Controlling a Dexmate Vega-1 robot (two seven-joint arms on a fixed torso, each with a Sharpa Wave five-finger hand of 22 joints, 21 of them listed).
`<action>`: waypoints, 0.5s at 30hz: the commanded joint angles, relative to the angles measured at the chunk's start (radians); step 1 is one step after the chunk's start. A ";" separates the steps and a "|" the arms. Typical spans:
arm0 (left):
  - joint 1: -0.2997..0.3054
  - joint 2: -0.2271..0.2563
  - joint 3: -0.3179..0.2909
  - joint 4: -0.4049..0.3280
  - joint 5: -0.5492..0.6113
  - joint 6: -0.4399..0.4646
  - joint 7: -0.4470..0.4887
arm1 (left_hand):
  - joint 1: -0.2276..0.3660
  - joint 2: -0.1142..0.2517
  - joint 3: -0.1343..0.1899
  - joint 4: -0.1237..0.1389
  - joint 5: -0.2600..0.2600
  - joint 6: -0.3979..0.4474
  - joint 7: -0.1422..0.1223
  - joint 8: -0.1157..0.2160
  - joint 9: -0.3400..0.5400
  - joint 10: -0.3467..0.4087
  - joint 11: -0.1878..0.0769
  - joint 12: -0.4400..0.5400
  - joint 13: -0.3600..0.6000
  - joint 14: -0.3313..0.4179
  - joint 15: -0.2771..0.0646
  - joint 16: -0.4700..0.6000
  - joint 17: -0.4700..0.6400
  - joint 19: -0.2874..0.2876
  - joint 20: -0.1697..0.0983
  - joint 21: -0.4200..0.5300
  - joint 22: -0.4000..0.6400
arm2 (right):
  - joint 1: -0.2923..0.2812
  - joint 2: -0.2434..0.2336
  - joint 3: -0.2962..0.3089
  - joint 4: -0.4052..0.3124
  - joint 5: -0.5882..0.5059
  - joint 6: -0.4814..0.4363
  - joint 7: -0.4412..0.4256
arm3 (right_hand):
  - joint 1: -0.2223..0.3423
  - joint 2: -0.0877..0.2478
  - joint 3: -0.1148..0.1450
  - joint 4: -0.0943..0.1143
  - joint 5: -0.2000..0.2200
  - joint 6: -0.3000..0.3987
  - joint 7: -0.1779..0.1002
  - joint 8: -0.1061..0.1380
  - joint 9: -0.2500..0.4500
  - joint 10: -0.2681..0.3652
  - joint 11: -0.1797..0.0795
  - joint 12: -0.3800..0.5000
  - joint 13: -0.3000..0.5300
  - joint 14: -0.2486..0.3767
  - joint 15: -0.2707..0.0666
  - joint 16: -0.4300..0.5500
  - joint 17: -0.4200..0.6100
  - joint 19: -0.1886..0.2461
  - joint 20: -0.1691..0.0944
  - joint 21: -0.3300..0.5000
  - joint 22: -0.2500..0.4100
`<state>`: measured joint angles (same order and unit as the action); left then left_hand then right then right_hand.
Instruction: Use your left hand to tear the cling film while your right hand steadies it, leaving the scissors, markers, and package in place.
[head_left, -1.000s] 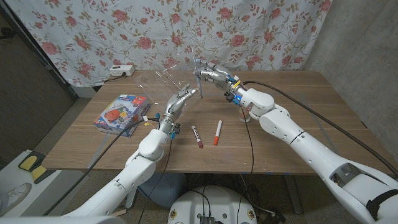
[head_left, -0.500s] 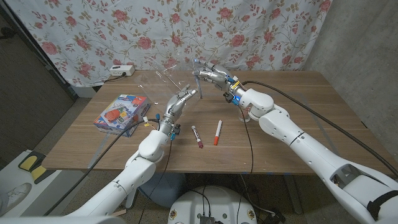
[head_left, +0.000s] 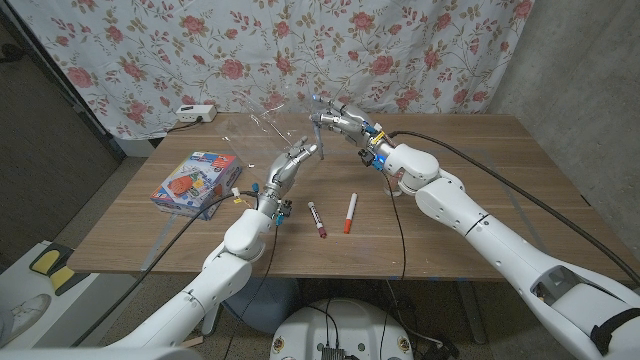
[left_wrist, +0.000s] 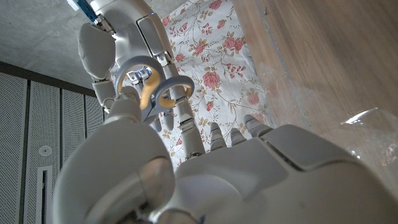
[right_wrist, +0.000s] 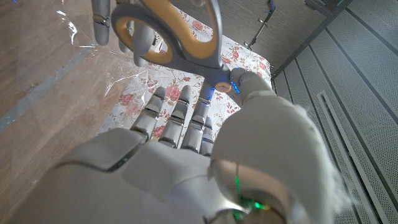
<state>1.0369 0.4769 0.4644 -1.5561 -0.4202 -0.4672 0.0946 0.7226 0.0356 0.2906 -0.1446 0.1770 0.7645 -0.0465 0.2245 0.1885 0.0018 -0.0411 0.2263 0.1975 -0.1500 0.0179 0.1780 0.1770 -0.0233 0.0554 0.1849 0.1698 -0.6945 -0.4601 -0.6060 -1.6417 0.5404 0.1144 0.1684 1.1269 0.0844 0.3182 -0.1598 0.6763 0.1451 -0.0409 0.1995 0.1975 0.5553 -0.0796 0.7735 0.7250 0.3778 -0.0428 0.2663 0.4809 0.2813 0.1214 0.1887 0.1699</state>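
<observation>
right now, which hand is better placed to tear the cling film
Left: the left hand is raised right beside the cling film, while the right hand is busy holding the scissors.

markers (head_left: 332, 217): 2 | scissors (right_wrist: 176, 34): 1 | package (head_left: 194, 184): 1 | cling film (head_left: 262, 125): 1

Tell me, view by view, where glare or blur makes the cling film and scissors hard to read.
Head view: the cling film is nearly invisible, caught only as faint glints against the floral curtain. Left wrist view: film glares white over the wood; the scissors handles stay fairly sharp. Right wrist view: scissors look large and sharp; the right hand nearest the lens is soft.
</observation>
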 joint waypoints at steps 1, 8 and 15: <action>-0.012 -0.008 0.007 0.015 0.005 0.002 -0.002 | 0.009 0.000 -0.001 -0.001 0.000 0.011 0.004 -0.006 0.003 0.007 -0.005 0.005 0.003 0.002 -0.004 0.007 0.000 0.005 0.005 0.007 0.004 | 0.002 0.003 -0.007 0.005 -0.006 0.002 0.006 | 0.005 0.010 -0.003 0.002 0.006 0.009 0.001 0.002 0.003 0.105 -0.113 0.012 0.002 0.008 -0.161 -0.004 0.005 -0.002 0.002 0.002 0.001; -0.018 -0.011 0.010 0.024 0.002 0.005 -0.006 | 0.011 0.001 -0.001 -0.002 0.000 0.014 0.004 -0.008 0.003 0.009 -0.006 0.006 0.003 0.003 -0.004 0.007 0.000 0.005 0.006 0.007 0.004 | 0.011 0.003 -0.016 0.010 -0.020 0.009 0.017 | 0.004 0.009 -0.005 0.003 0.006 0.010 0.000 0.001 0.004 0.106 -0.109 0.013 0.000 0.010 -0.162 -0.005 0.006 -0.003 0.002 0.002 0.001; -0.023 -0.015 0.013 0.032 -0.001 0.002 -0.011 | 0.018 0.007 0.002 -0.003 0.000 0.020 0.007 -0.009 0.004 0.015 -0.005 0.007 0.003 0.005 0.003 0.008 0.000 0.006 0.013 0.007 0.004 | 0.012 0.006 -0.019 0.009 -0.017 0.004 0.022 | 0.004 0.008 -0.005 0.002 0.007 0.011 0.000 0.000 0.004 0.104 -0.112 0.012 -0.002 0.014 -0.163 -0.006 0.007 -0.004 0.004 0.002 0.001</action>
<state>1.0232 0.4682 0.4721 -1.5370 -0.4180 -0.4645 0.0902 0.7272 0.0402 0.2907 -0.1447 0.1770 0.7775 -0.0409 0.2165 0.1885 0.0060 -0.0448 0.2263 0.1975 -0.1500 0.0179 0.1780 0.1771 -0.0177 0.0610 0.1849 0.1699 -0.6877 -0.4571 -0.6182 -1.6354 0.5254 0.1200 0.1804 1.1268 0.0843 0.3182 -0.1598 0.6761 0.1449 -0.0408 0.1995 0.1975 0.5553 -0.0797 0.7806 0.7215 0.3777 -0.0428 0.2624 0.4847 0.2777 0.1250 0.1887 0.1699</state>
